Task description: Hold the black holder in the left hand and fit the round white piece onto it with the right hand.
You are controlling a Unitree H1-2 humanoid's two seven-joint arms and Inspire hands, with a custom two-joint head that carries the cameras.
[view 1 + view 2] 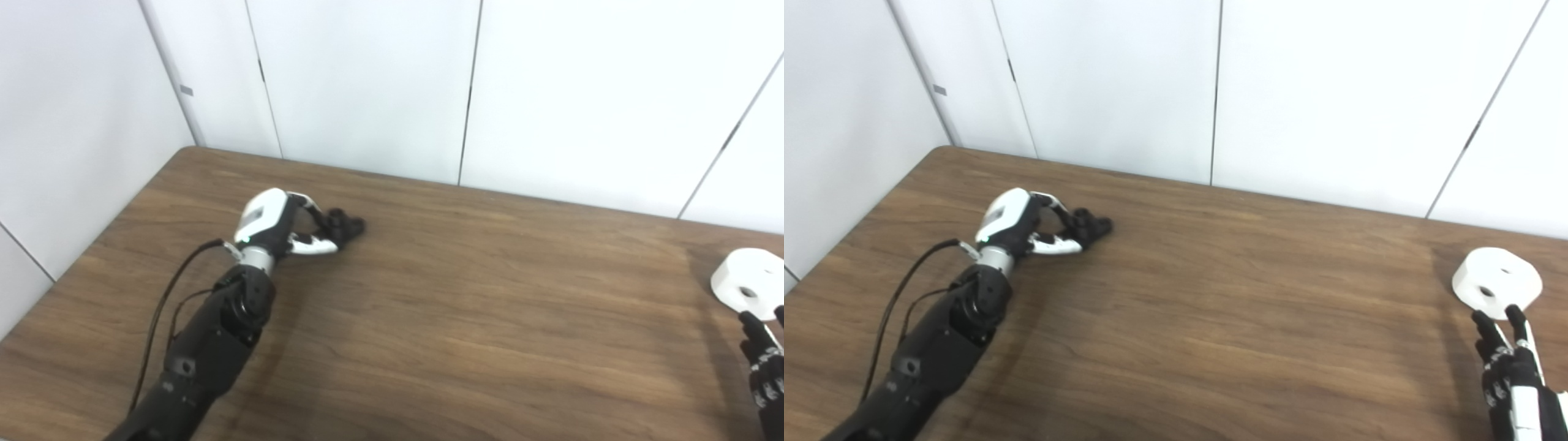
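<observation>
The black holder (pixel 344 225) is a small dark lump on the wooden table (pixel 465 306) at the back left. My left hand (pixel 278 223) reaches to it, with fingers above and the thumb below curled around it; it rests at table level. The round white piece (pixel 1497 282), a thick disc with a hole in its face, lies at the table's right edge. My right hand (pixel 1510 361) stands just in front of it, open, with fingers straight. The fingertips (pixel 1480 321) reach the disc's near rim; whether they touch it is unclear.
White wall panels (pixel 367 86) stand close behind the table's far edge and along its left side. A black cable (pixel 162 300) loops beside my left forearm. Brown tabletop stretches between the two hands.
</observation>
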